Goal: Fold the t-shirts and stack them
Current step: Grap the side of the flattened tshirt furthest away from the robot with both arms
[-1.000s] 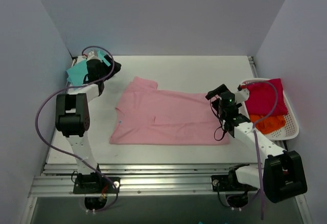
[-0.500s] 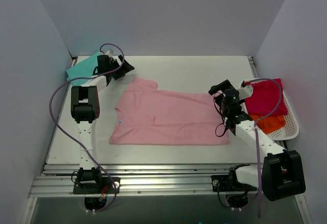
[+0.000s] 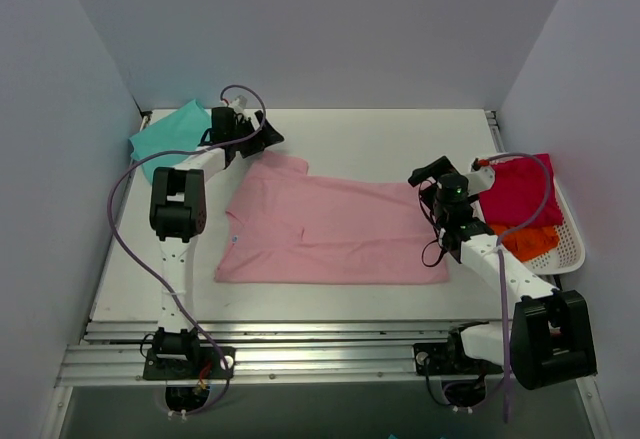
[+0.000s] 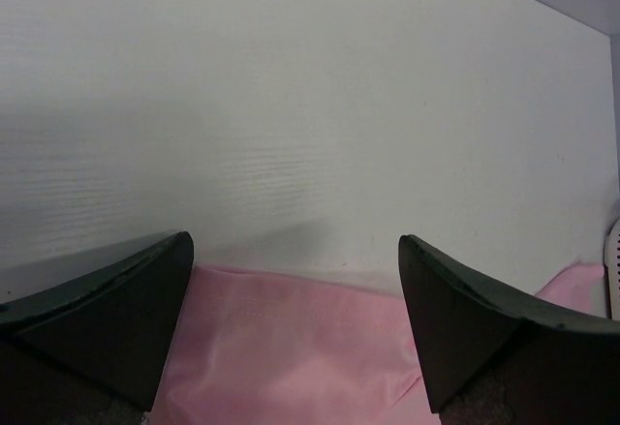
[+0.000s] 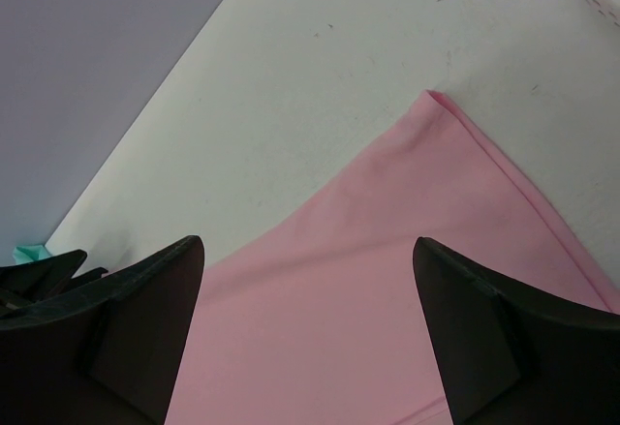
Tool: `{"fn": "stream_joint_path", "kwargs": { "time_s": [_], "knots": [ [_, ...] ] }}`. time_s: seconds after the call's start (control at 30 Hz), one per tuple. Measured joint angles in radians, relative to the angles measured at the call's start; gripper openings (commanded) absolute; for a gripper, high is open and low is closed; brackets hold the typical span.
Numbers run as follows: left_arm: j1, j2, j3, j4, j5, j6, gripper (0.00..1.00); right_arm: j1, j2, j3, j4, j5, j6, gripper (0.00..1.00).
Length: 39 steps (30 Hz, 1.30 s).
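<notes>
A pale pink t-shirt (image 3: 325, 229) lies partly folded on the table's middle. A teal shirt (image 3: 165, 133) lies at the far left corner. My left gripper (image 3: 268, 141) is open and empty, hovering at the pink shirt's far left corner; the left wrist view shows that pink cloth (image 4: 291, 348) between the spread fingers (image 4: 116, 309). My right gripper (image 3: 425, 181) is open and empty at the pink shirt's right end. The right wrist view shows the pink cloth (image 5: 387, 280) below and a bit of the teal shirt (image 5: 27, 251) far off.
A white basket (image 3: 565, 249) at the right edge holds a red cloth (image 3: 520, 189) and an orange cloth (image 3: 525, 241). Grey walls close the table at the back and sides. A metal rail (image 3: 300, 354) runs along the near edge.
My left gripper has swung right, from over the teal shirt to the pink shirt's far left corner. My right gripper has shifted slightly. The pink shirt has not moved.
</notes>
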Motion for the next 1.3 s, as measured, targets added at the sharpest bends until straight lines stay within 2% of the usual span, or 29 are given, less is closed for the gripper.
{"fn": "stream_joint_path", "kwargs": {
  "time_s": [0.4,0.43,0.7,0.8,0.97,1.13,1.17,1.23,1.27,1.3],
  "knots": [
    [-0.004,-0.011,-0.006,-0.021,-0.047,0.045,1.0,-0.001,0.014,-0.001,0.005,-0.006,0.001,0.85],
    [-0.006,-0.016,-0.01,-0.027,-0.055,0.05,0.94,-0.001,0.019,-0.001,0.008,-0.008,0.001,0.85],
    [-0.025,-0.047,-0.06,-0.035,-0.103,0.072,0.83,-0.006,0.05,-0.005,0.021,-0.018,0.005,0.85],
    [-0.031,-0.052,-0.069,-0.034,-0.112,0.076,0.74,-0.006,0.05,-0.005,0.024,-0.021,0.005,0.85],
    [-0.042,-0.052,-0.073,-0.037,-0.126,0.082,0.67,-0.006,0.053,-0.005,0.035,-0.024,0.008,0.85],
    [-0.045,-0.051,-0.073,-0.056,-0.135,0.079,0.46,-0.009,0.056,-0.005,0.039,-0.024,0.008,0.85],
    [-0.045,-0.05,-0.073,-0.062,-0.135,0.077,0.36,-0.012,0.059,-0.005,0.04,-0.024,0.008,0.84],
    [-0.045,-0.048,-0.073,-0.073,-0.14,0.07,0.29,-0.016,0.068,-0.005,0.047,-0.024,0.008,0.85],
    [-0.045,-0.046,-0.073,-0.077,-0.14,0.068,0.15,-0.019,0.074,-0.005,0.047,-0.024,0.008,0.85],
    [-0.045,-0.045,-0.073,-0.079,-0.142,0.064,0.11,-0.019,0.081,-0.005,0.048,-0.024,0.008,0.84]
  ]
}}
